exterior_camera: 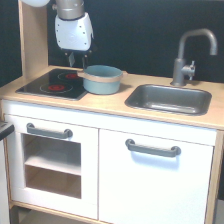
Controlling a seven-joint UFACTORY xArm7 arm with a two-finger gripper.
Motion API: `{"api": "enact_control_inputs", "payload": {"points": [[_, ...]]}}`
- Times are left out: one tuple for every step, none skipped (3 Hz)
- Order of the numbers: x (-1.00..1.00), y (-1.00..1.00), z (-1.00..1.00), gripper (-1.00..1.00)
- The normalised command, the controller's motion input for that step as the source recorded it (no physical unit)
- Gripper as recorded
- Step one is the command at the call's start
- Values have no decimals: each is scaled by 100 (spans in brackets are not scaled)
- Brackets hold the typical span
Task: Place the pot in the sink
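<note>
The light blue-teal pot (102, 80) with a tan rim band stands upright on the wooden counter, over the right edge of the black stovetop (50, 84). My gripper (77, 61) hangs from the white arm just above and behind the pot's left handle. Its two dark fingers are apart, with nothing between them. The grey metal sink (169, 99) lies set into the counter toward the exterior view's right, just to the right of the pot, and nothing shows inside it. The pot is lidless.
A curved grey faucet (191, 50) rises behind the sink. A tall wooden side panel (32, 37) stands at the exterior view's left, beside the arm. Below the counter are white cabinet doors with grey handles (152, 148).
</note>
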Motion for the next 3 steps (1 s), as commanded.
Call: {"api": "enact_control_inputs", "payload": {"points": [[8,20,-96,100],[-10,20,-98,100],[-4,17,-95,98]]}}
